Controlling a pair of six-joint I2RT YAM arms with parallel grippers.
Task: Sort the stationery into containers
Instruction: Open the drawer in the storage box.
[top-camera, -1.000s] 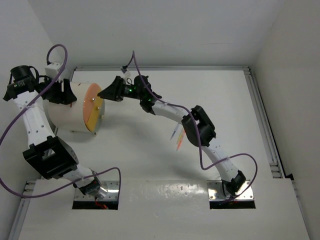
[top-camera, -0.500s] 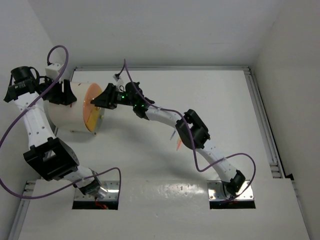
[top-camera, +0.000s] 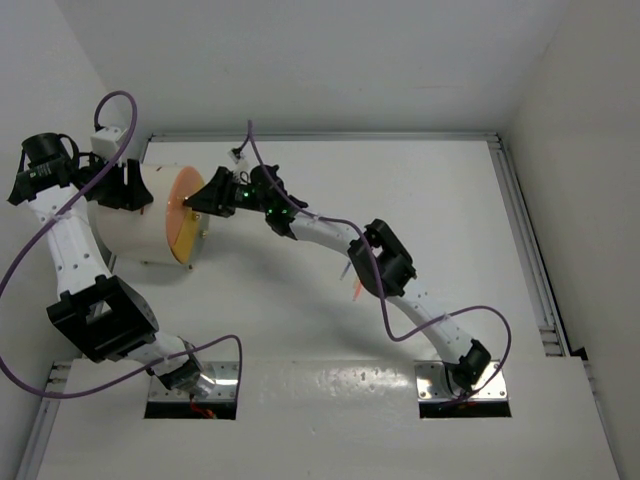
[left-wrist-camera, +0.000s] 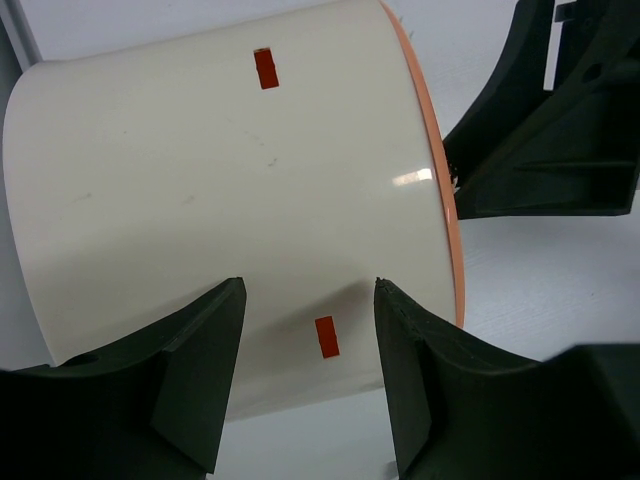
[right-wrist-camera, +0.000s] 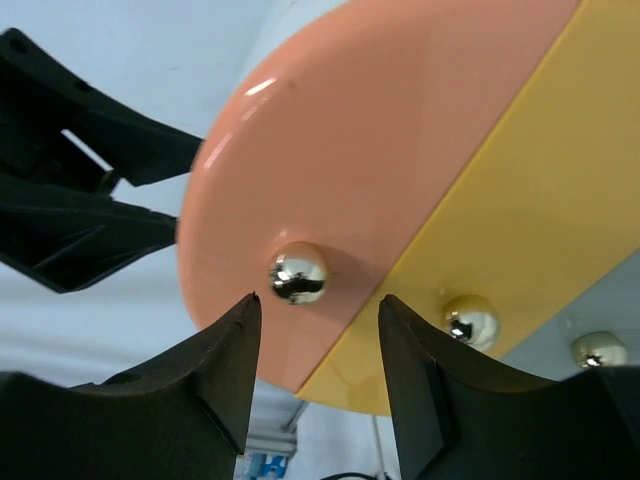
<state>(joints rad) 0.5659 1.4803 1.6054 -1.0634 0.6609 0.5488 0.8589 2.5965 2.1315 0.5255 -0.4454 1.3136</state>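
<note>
The white drum (top-camera: 140, 225) lies on its side at the left, its round orange face (top-camera: 186, 215) turned right. My right gripper (top-camera: 203, 196) is open right in front of that face. In the right wrist view its tips (right-wrist-camera: 318, 300) sit just below a chrome knob (right-wrist-camera: 298, 273) on the orange face (right-wrist-camera: 380, 130), beside a yellow panel (right-wrist-camera: 520, 200) with its own knob (right-wrist-camera: 470, 322). My left gripper (top-camera: 125, 186) is open over the drum's side (left-wrist-camera: 220, 180), empty. An orange pen (top-camera: 357, 289) and another thin pen (top-camera: 345, 268) lie partly under my right arm.
A third chrome knob (right-wrist-camera: 597, 350) shows at the right edge of the right wrist view. The drum's orange rim (left-wrist-camera: 432, 170) and my right gripper's black body (left-wrist-camera: 545, 130) show in the left wrist view. White walls enclose the table (top-camera: 450, 200).
My right arm has stretched left and brought its open gripper up to the drum's orange face. The left arm has hardly moved.
</note>
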